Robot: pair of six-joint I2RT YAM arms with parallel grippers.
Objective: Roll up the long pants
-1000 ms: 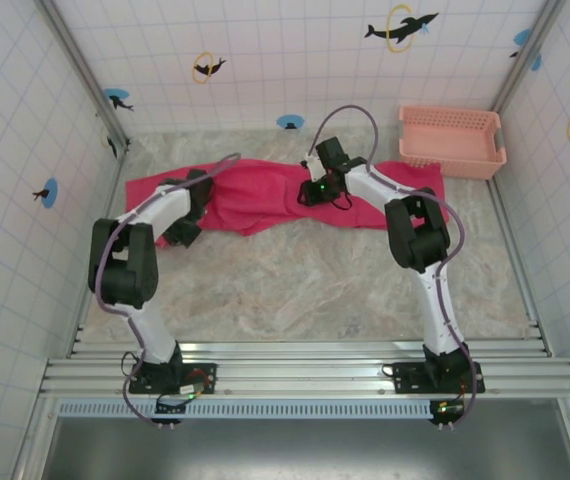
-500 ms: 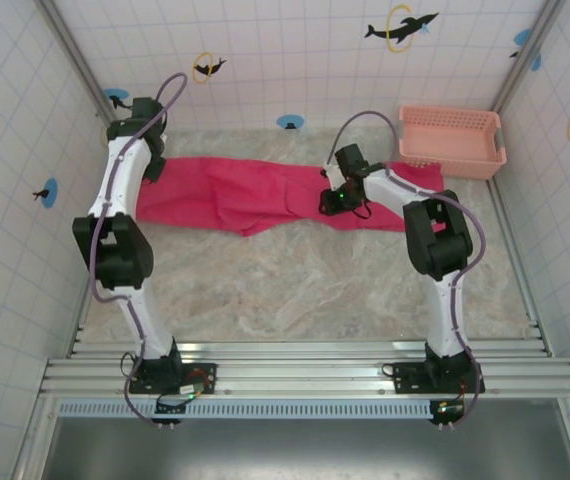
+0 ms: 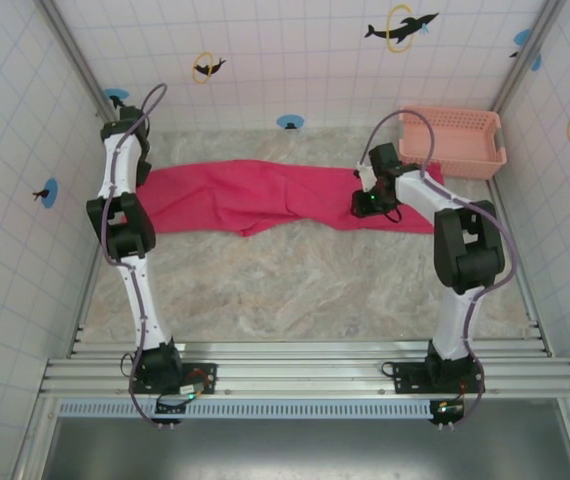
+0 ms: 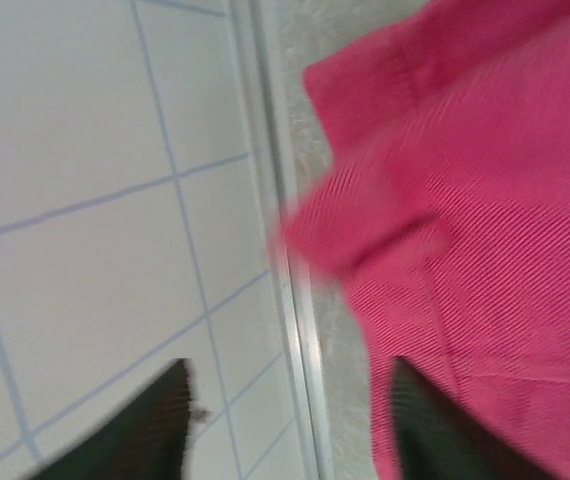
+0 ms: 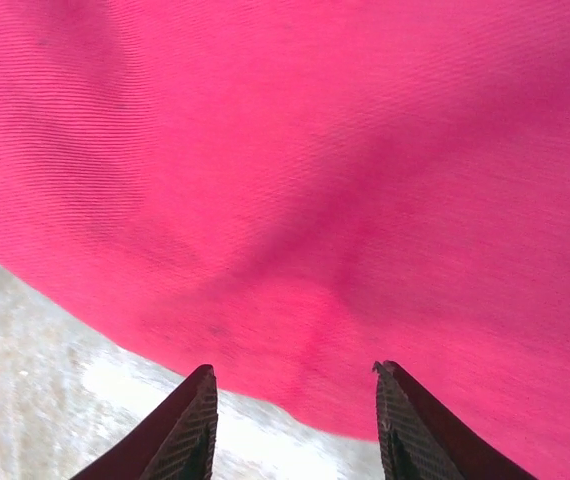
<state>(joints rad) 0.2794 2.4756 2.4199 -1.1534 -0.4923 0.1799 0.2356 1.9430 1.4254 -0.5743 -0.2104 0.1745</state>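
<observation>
Long pants [image 3: 265, 195] laid flat on the table [image 3: 295, 285], both claws parted.
Stretched left to right along the far side, left end by the wall rail, right end just beside the pink basket [image 3: 452, 140]. Left claw [image 4: 290, 370] at that left end, jaws apart, gripping nothing. Right claw [image 5: 293, 368] low over the near hem toward the right end, jaws apart, pinching no cloth.

White tiles with thin blue grid lines covered the back wall [image 3: 295, 70], the left wall [image 3: 10, 120] and the right wall [image 3: 565, 210]. Dark dolphin stickers [image 3: 401, 27], some ringed in orange, dotted them. Aluminium posts [image 3: 80, 65] stood in the far corners. The bench [image 3: 295, 290] was mottled beige like marble and evenly lit, with aluminium rails [image 3: 305, 372] along its near edge.
</observation>
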